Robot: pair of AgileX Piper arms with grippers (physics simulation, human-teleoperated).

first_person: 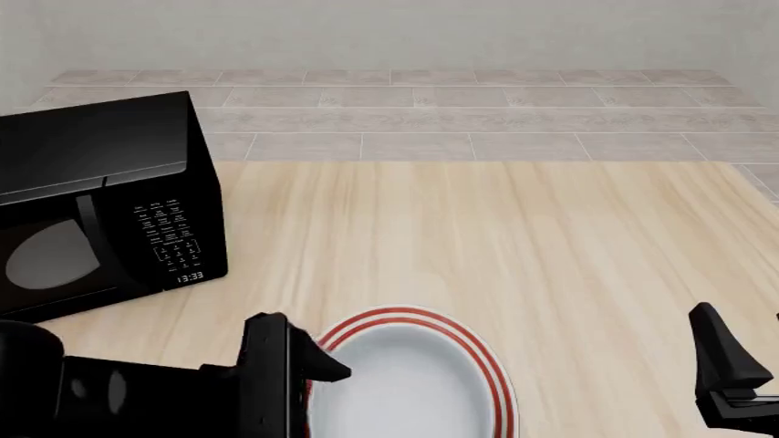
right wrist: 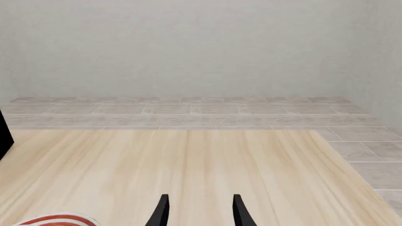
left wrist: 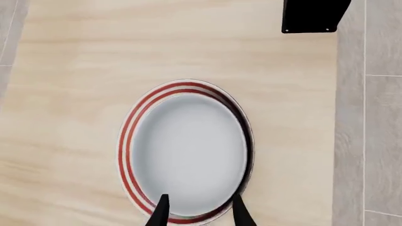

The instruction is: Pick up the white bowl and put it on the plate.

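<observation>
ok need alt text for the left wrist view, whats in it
Looking down past the open left end effector, the white bowl sits on the plate, whose red rings show around it, on a light wooden table. A black microwave corner shows at the frame's edge, with grey floor tiles beyond the table.

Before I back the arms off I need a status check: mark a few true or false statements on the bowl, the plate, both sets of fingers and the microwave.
1. The white bowl sits on the plate. True.
2. The right gripper has its fingers shut on the bowl. False: they are apart with nothing between them, over bare table.
3. The left gripper hangs over the bowl and plate with its fingers apart. True.
4. In the front view the microwave stands at the table's right. False: it stands at the left, beyond the left arm.
</observation>
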